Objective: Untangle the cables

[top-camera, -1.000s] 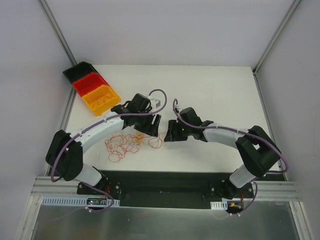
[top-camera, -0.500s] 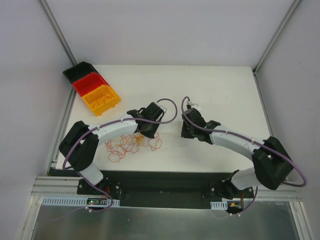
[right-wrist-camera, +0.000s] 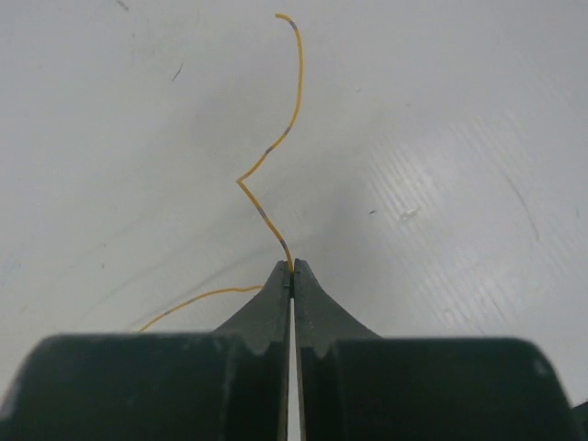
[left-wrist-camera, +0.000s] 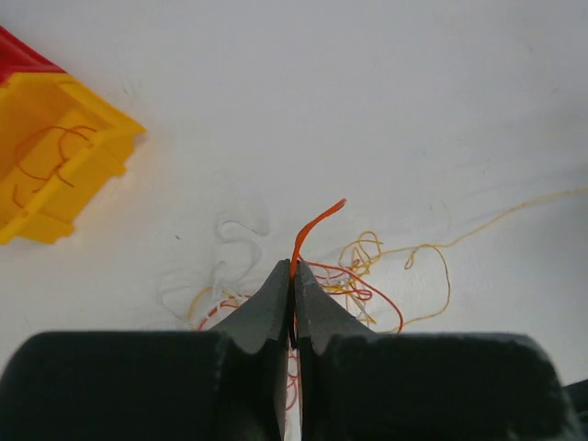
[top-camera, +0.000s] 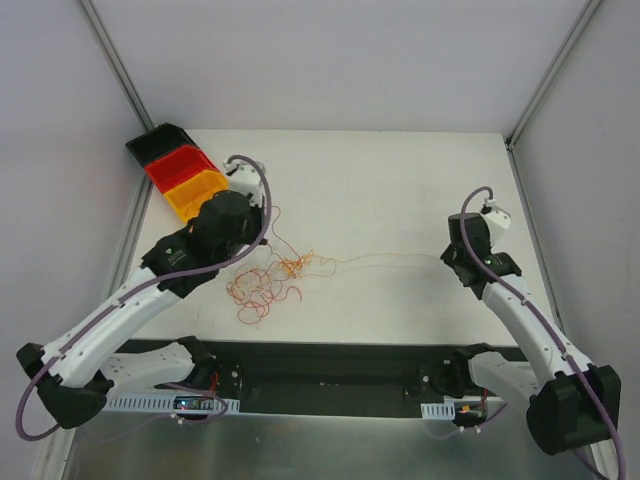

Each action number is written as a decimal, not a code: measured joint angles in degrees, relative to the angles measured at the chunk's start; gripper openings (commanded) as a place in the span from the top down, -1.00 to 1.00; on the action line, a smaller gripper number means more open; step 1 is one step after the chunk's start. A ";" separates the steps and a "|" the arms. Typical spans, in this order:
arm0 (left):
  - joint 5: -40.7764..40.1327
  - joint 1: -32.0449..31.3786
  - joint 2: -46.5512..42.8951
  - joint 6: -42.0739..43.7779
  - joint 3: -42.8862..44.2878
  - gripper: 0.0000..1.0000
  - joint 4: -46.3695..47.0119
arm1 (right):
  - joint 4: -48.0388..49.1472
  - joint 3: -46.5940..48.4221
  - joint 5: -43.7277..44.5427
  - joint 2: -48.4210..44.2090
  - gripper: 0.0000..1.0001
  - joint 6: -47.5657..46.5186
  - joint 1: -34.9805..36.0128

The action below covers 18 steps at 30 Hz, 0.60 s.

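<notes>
Wide spread across white table: left gripper up near yellow bin, right gripper far over at the right side. Between them, nearer the left: the cables, a loose knot of orange, red and yellow loops lying flat, with one yellow strand stretched thin toward the right. Reads as the pull-apart step, one strand per gripper. Left jaws pinched closed on an orange strand, free end curling up past the tips; right jaws likewise closed, nipping the yellow strand near its end (tail kinked above the tips). Next move, by judgement: widen the spread gently, watching for the knot dragging whole rather than loosening; if so, release and regrip closer in. Hard to make out: white wires, near invisible against the table; which loops cross which inside the knot; fingertips of both grippers from above, hidden under the wrists. A few reddish strands inside the yellow bin, count unclear.
</notes>
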 measured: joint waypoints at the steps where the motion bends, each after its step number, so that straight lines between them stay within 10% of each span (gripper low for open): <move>1: -1.16 0.00 -1.57 -0.15 0.68 1.00 -0.20 | 0.17 0.00 -0.15 -0.37 0.99 -0.57 -1.38; 9: -0.26 1.44 -6.54 -0.83 18.25 1.00 -5.38 | -0.02 0.04 -1.81 1.68 0.87 -6.86 -11.89; 13: 9.49 1.57 -2.19 -2.75 32.57 1.00 -4.35 | 3.61 0.42 -14.21 5.03 -0.35 -12.81 -10.01; 18: 18.75 1.53 4.02 -6.14 41.44 1.00 -3.54 | 8.37 0.68 -29.40 2.93 -0.72 -19.80 0.20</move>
